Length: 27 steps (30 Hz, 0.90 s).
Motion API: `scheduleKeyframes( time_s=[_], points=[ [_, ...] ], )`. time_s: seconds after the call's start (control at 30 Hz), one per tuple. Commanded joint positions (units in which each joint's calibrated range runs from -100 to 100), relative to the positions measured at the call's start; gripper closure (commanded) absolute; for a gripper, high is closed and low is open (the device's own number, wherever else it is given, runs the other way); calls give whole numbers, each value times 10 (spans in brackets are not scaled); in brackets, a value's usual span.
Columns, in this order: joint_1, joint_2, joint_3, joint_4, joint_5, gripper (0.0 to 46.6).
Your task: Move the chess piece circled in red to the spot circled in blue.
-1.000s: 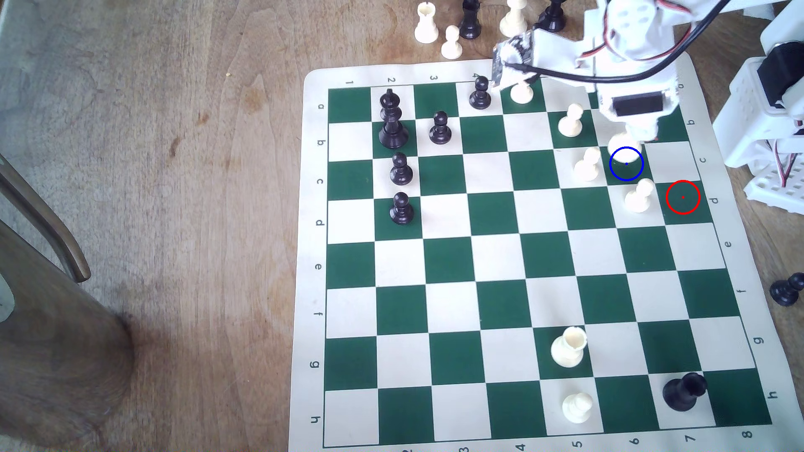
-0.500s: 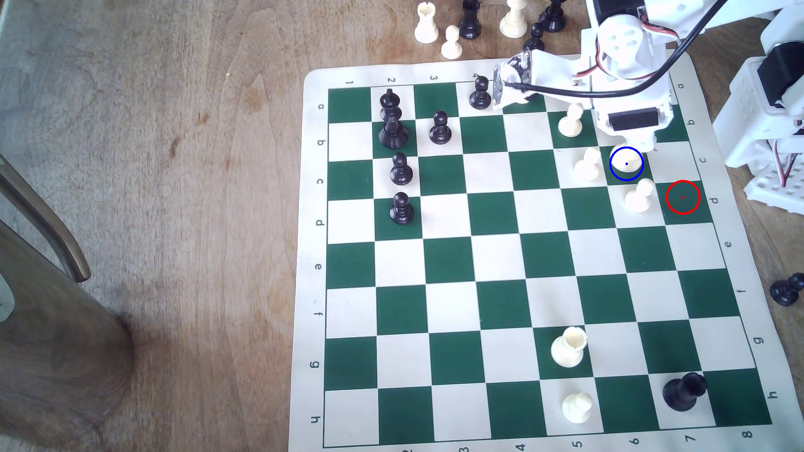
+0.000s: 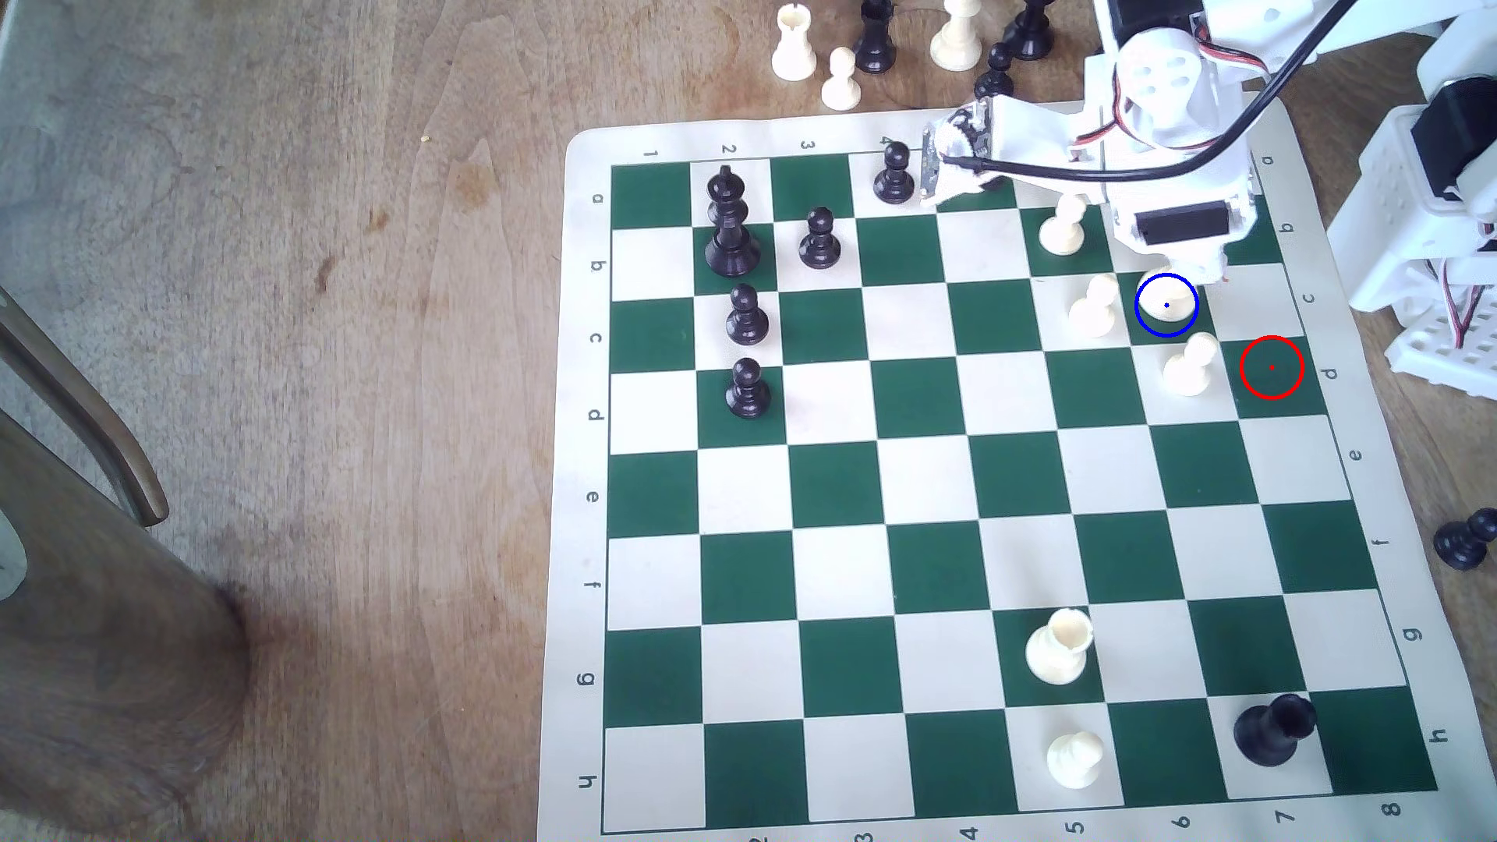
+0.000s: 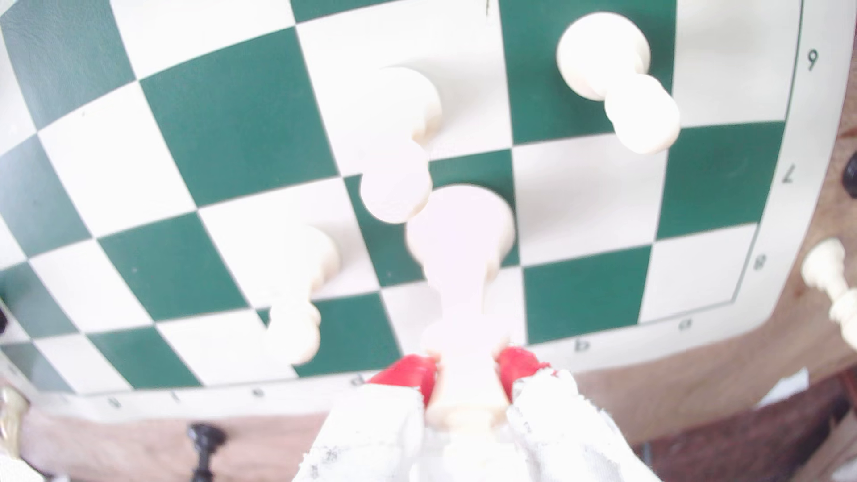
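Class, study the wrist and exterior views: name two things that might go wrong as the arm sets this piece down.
1. White pawns flank the blue-ringed spot; opening jaws might knock one.
2. The gripper clamps the chess piece near its top; a skewed release may topple it.

Exterior view: high, steep downward look at the green-and-cream roll-up chess board (image 3: 1004, 486) on the brown wooden table (image 3: 324, 243), far enough to take in nearly all squares, with the white arm entering from the exterior view's upper right. Wrist view: very near, looking down past the red-tipped white gripper (image 4: 468, 371), focus soft. Shared ground seems to be the board corner with three short cream-white pawns (image 3: 1188, 368).
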Motion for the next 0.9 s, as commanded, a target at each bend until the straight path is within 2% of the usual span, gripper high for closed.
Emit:
scheduleKeyframes(
  time_s=[0.0, 0.23, 0.43, 0.53, 0.67, 0.73, 0.87],
  points=[
    [23, -33, 7, -34, -9, 314],
    [34, -71, 26, -39, -9, 273],
    [44, -163, 47, -43, -9, 216],
    [52, -195, 51, -41, -11, 203],
    [51, -309, 107, -61, -10, 180],
    [35, -459, 196, -97, -7, 154],
    [0, -552, 214, -65, -13, 150]
  ],
)
